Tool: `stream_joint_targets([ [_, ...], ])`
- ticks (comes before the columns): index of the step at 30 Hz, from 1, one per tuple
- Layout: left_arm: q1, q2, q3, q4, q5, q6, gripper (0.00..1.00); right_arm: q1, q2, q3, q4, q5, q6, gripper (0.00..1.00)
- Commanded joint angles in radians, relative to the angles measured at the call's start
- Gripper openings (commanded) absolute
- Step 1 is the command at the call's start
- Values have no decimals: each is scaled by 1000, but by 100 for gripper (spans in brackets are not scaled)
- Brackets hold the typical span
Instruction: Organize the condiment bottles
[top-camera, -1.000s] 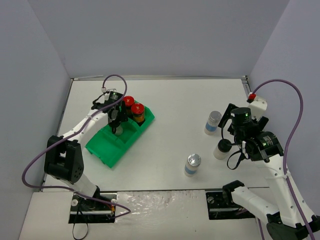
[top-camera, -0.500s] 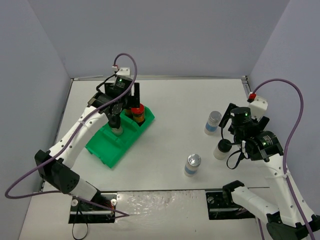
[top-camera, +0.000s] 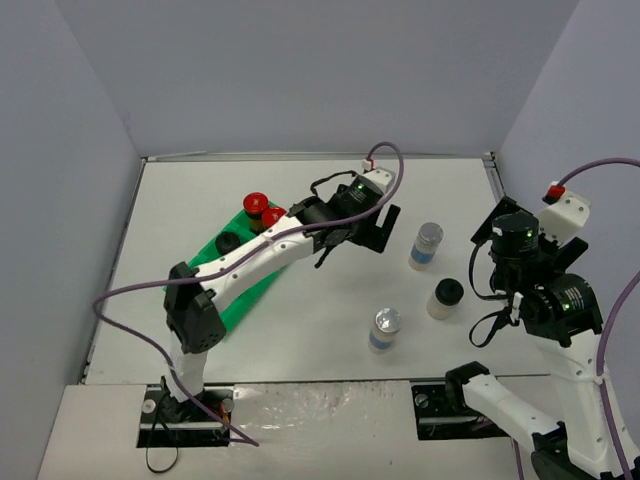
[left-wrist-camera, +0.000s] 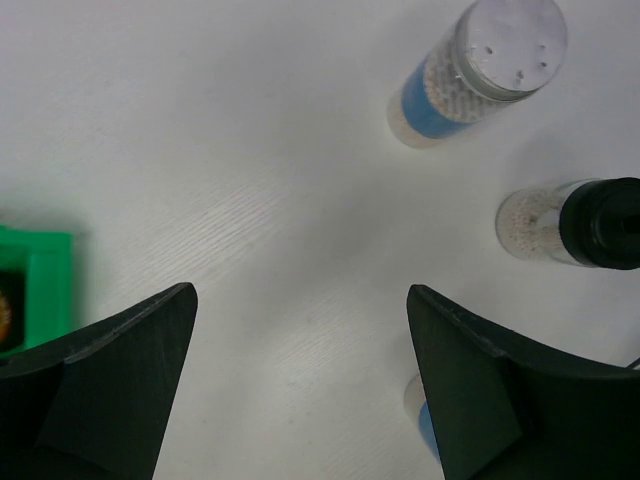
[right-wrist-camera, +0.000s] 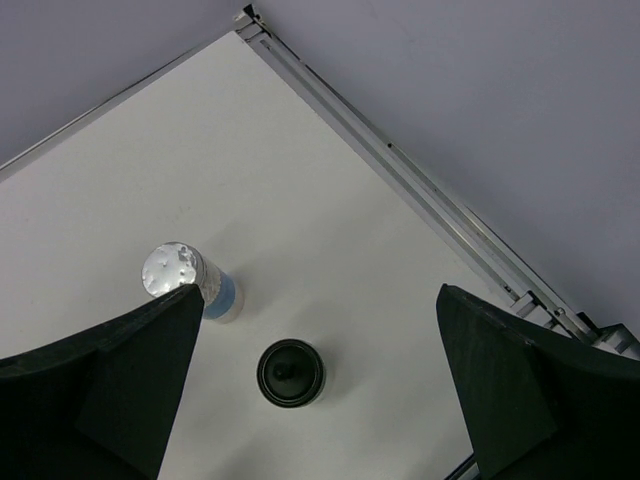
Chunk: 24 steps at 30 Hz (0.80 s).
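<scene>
Two red-capped bottles (top-camera: 262, 208) and one black-capped bottle (top-camera: 228, 242) stand in the green tray (top-camera: 222, 296). On the table stand two silver-capped bottles (top-camera: 427, 243) (top-camera: 385, 328) and a second black-capped bottle (top-camera: 446, 297). My left gripper (top-camera: 347, 238) is open and empty, hovering between the tray and these bottles. Its wrist view shows a silver-capped bottle (left-wrist-camera: 470, 75), the black-capped bottle (left-wrist-camera: 575, 222) and the other silver-capped one (left-wrist-camera: 418, 405), partly hidden by a finger. My right gripper (top-camera: 503, 262) is open and empty, high up to the right of the black-capped bottle (right-wrist-camera: 290, 372) and a silver-capped one (right-wrist-camera: 187, 281).
The tray's corner shows at the left of the left wrist view (left-wrist-camera: 35, 285). A metal rail (right-wrist-camera: 400, 160) runs along the table's far right edge below the grey wall. The right arm stands close to the right wall.
My left gripper has left the black-capped bottle in the tray and swung right across the table. My right gripper has pulled back to the right, away from the black-capped bottle.
</scene>
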Motion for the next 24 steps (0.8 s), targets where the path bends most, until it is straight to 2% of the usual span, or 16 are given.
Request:
stream_joint_targets([
  [1,-50,78,155,132,156,7,83,-6,-6,39,-42,64,42,100],
  [6,-103,188,256,165,211,4,83,-5,-21,36,-62,62,50,100],
  [18,-208,340,357,256,292,18,84,-8,-41,44,-95,57,58,100],
  [24,-233,423,433,239,280,51,84,-6,-49,41,-100,34,59,100],
])
